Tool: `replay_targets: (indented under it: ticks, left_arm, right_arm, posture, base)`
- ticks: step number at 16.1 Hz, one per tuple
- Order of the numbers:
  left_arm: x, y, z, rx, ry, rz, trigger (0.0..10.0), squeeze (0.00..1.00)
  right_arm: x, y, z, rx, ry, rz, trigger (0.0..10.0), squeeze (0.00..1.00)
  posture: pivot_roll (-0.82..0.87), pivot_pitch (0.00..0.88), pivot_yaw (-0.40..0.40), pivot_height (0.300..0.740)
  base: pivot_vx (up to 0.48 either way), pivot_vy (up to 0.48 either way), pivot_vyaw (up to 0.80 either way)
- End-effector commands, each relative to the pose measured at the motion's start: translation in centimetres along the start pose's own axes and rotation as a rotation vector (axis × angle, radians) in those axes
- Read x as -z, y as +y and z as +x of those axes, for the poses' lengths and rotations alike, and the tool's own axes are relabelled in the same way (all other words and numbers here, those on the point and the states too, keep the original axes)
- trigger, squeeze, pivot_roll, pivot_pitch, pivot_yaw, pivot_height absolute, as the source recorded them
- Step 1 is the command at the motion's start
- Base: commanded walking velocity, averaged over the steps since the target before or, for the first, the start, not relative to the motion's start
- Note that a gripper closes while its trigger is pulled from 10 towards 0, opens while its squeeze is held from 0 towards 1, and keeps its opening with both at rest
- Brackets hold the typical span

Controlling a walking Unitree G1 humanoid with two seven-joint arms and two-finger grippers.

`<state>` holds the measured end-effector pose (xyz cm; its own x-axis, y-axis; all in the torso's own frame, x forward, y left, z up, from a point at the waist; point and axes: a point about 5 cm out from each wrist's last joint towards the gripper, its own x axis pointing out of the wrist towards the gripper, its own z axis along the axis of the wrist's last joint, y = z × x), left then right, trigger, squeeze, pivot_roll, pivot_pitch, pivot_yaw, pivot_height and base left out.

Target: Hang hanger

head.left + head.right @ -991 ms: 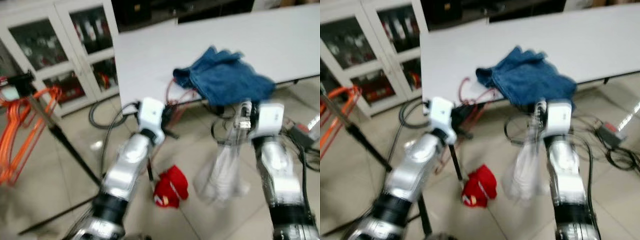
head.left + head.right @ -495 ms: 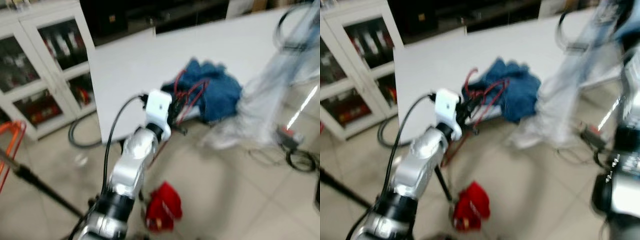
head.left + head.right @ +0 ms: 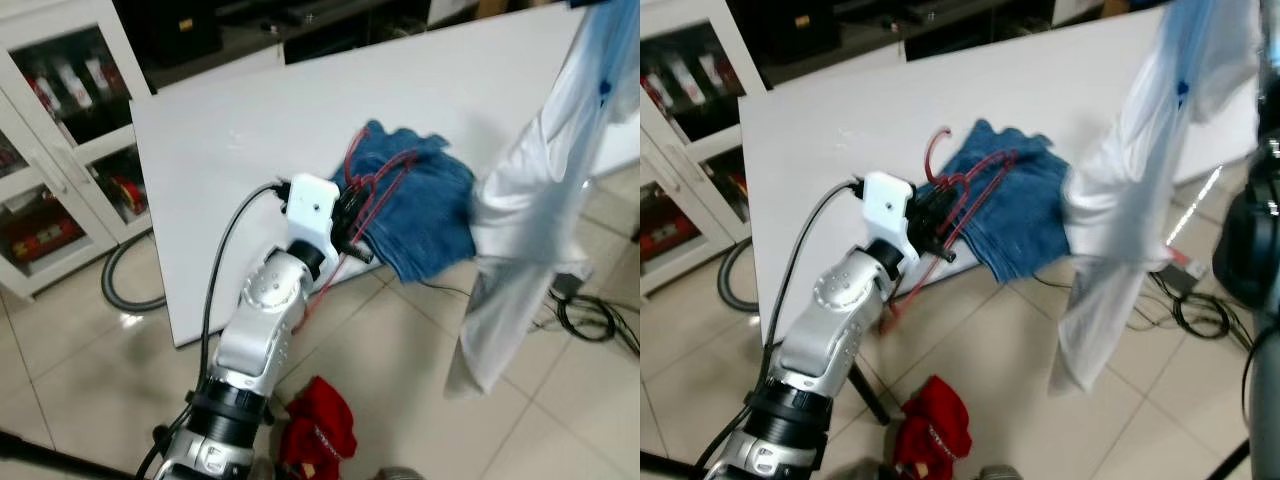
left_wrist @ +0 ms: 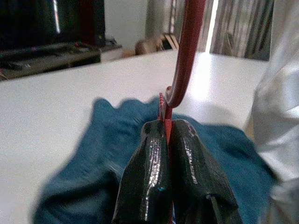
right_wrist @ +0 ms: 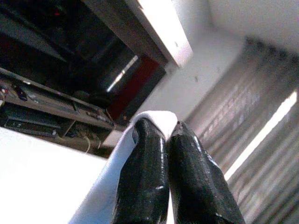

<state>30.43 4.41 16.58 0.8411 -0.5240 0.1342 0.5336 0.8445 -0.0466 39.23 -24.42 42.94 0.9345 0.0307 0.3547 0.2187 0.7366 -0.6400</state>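
The left gripper (image 4: pixel 166 140) is clamped on a thin red wire hanger (image 3: pixel 965 195), over the crumpled blue towel (image 3: pixel 425 205). The right gripper (image 5: pixel 161 140) pinches a pale white shirt (image 3: pixel 530 220) and lifts it high.

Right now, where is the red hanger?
The red hanger is pinched in the left tool, held over the blue cloth at the white table's near edge, left of the hanging white shirt.
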Motion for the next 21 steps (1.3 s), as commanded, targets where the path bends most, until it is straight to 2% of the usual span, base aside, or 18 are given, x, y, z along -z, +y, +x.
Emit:
replay_targets:
  ticks: [1,2,3,4,5,7,8,9,10,11,12,13,14,16,18,20,21]
  left_arm:
    - [0.0,0.4,-0.4,-0.016,0.010,0.018,10.0,0.00]
    - [-0.1,0.2,-0.6,-0.015,0.011,0.017,10.0,0.00]
    - [-0.1,0.2,-0.7,-0.025,0.010,0.019,10.0,0.00]
    - [-0.1,0.5,-1.0,-0.071,0.013,0.027,10.0,0.00]
    - [-0.1,0.7,-1.1,-0.090,0.014,0.034,10.0,0.00]
    - [-0.1,1.2,-1.7,-0.138,0.020,0.042,10.0,0.00]
    - [-0.2,1.2,-1.8,-0.144,0.021,0.047,10.0,0.00]
    - [-0.4,1.2,-1.8,-0.144,0.024,0.058,10.0,0.00]
    - [-0.6,1.2,-1.8,-0.139,0.023,0.064,10.0,0.00]
    - [-0.8,1.1,-1.8,-0.131,0.020,0.075,10.0,0.00]
    - [-1.0,1.0,-1.8,-0.125,0.019,0.081,10.0,0.00]
    - [-1.0,1.0,-1.8,-0.121,0.019,0.084,10.0,0.00]
    - [-1.1,1.0,-1.8,-0.114,0.021,0.088,10.0,0.00]
    - [-1.2,1.0,-1.8,-0.110,0.025,0.094,10.0,0.00]
    - [-1.2,1.0,-1.8,-0.098,0.031,0.098,10.0,0.00]
    - [-1.1,0.8,-1.8,-0.095,0.035,0.098,10.0,0.00]
    - [-1.1,0.8,-1.8,-0.094,0.038,0.099,10.0,0.00]
  right_arm:
    - [-4.0,0.4,0.8,0.011,-0.113,-0.095,10.0,0.00]
    - [-7.0,0.6,1.2,0.067,-0.197,-0.165,10.0,0.00]
    - [-8.4,0.6,1.2,0.097,-0.249,-0.177,10.0,0.00]
    - [-8.9,0.9,1.4,0.115,-0.252,-0.072,10.0,0.00]
    - [-8.4,1.7,1.5,0.086,-0.235,-0.093,10.0,0.00]
    - [-4.1,6.2,1.5,-0.088,-0.142,-0.234,10.0,0.00]
    - [-2.3,7.6,1.2,-0.142,-0.098,-0.282,10.0,0.00]
    - [1.7,9.7,0.4,-0.219,0.033,-0.259,10.0,0.00]
    - [4.1,10.6,-0.2,-0.223,0.131,-0.104,10.0,0.00]
    - [6.8,11.3,-1.2,-0.171,0.259,0.171,10.0,0.00]
    - [8.3,11.9,-1.8,-0.125,0.327,0.358,10.0,0.00]
    - [9.2,12.4,-2.3,-0.102,0.374,0.461,10.0,0.00]
    - [10.5,13.3,-3.0,-0.077,0.439,0.609,10.0,0.00]
    - [11.7,14.6,-3.9,-0.090,0.498,0.652,10.0,0.00]
    - [12.3,15.1,-4.4,-0.067,0.541,0.739,10.0,0.00]
    - [12.6,15.7,-4.7,-0.044,0.580,0.868,10.0,0.00]
    - [12.8,15.9,-4.9,-0.020,0.592,0.924,10.0,0.57]
  posture:
    - [-0.01,0.000,-0.013,0.740]
    - [0.02,0.000,-0.036,0.740]
    - [0.03,0.000,-0.047,0.740]
    - [0.06,0.000,-0.064,0.740]
    - [0.06,0.000,-0.064,0.740]
    - [0.08,0.000,-0.078,0.740]
    - [0.08,0.000,-0.072,0.740]
    - [0.08,0.000,-0.067,0.740]
    - [0.07,0.000,-0.062,0.740]
    - [0.07,0.000,-0.057,0.740]
    - [0.07,0.000,-0.049,0.740]
    - [0.07,0.000,-0.043,0.740]
    - [0.07,0.000,-0.040,0.740]
    - [0.07,0.000,-0.031,0.740]
    - [0.07,0.000,-0.029,0.740]
    - [0.07,0.000,-0.033,0.740]
    - [0.07,0.000,-0.033,0.740]
  base:
    - [0.349,0.330,0.00]
    - [0.315,0.360,0.00]
    - [0.315,0.360,0.00]
    - [0.285,0.386,0.00]
    - [0.285,0.386,0.00]
    - [0.000,0.000,0.00]
    - [0.000,0.000,0.00]
    - [0.000,0.000,0.00]
    - [0.000,0.000,0.00]
    - [0.000,0.000,0.00]
    - [0.000,0.000,0.00]
    - [0.000,0.000,0.00]
    - [0.000,0.000,0.00]
    - [0.000,0.000,0.00]
    - [0.000,0.000,0.00]
    - [0.000,0.000,0.00]
    - [0.000,0.000,0.00]
